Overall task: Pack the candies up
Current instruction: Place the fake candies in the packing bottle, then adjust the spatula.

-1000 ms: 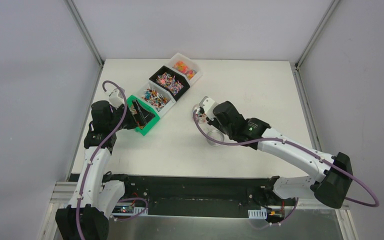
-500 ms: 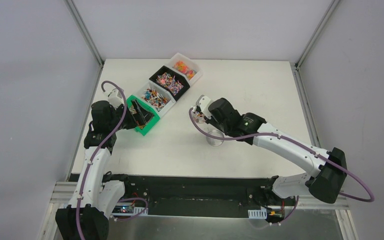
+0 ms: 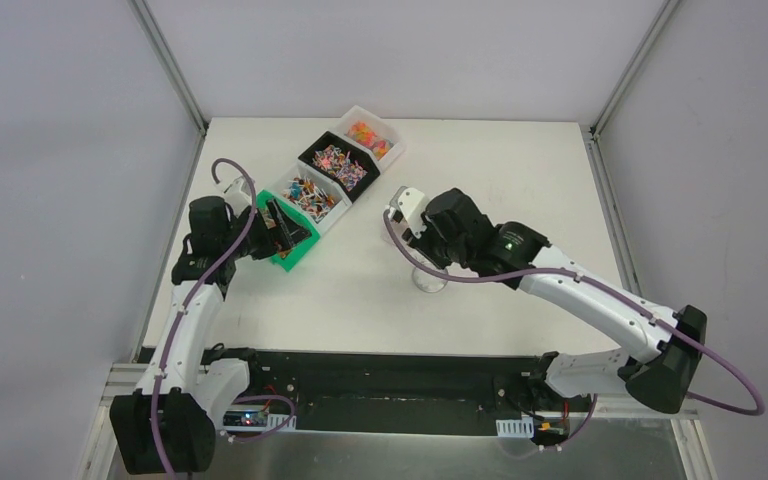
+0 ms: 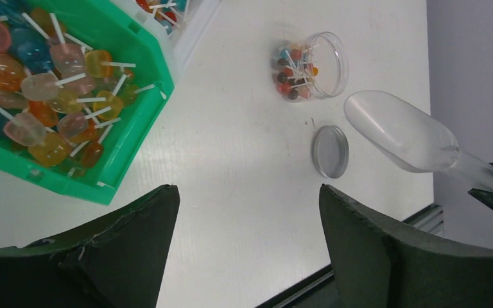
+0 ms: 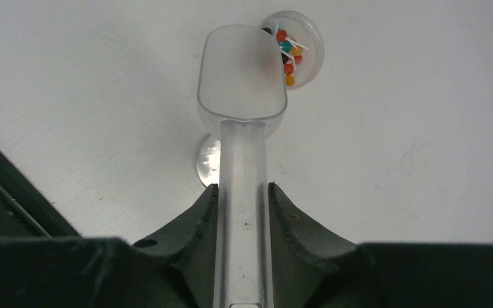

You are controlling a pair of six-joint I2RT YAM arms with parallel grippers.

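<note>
Inside the clear jar (image 4: 337,56) at mid-desk sit some candies (image 4: 292,67); more fill the green bin (image 4: 135,136) toward the left edge. Your right claw (image 5: 242,192) is clamped on the scoop (image 5: 241,77) near the jar. Your left claw (image 4: 247,196) stands apart near the bin, with bare desk (image 4: 244,128) between bin and jar.

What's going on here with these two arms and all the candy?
The right gripper holds a clear scoop, which looks empty, close by an open jar that has a few candies in it. The jar's lid lies on the table next to it. The left gripper hangs open near the green bin of candies, holding nothing.
</note>
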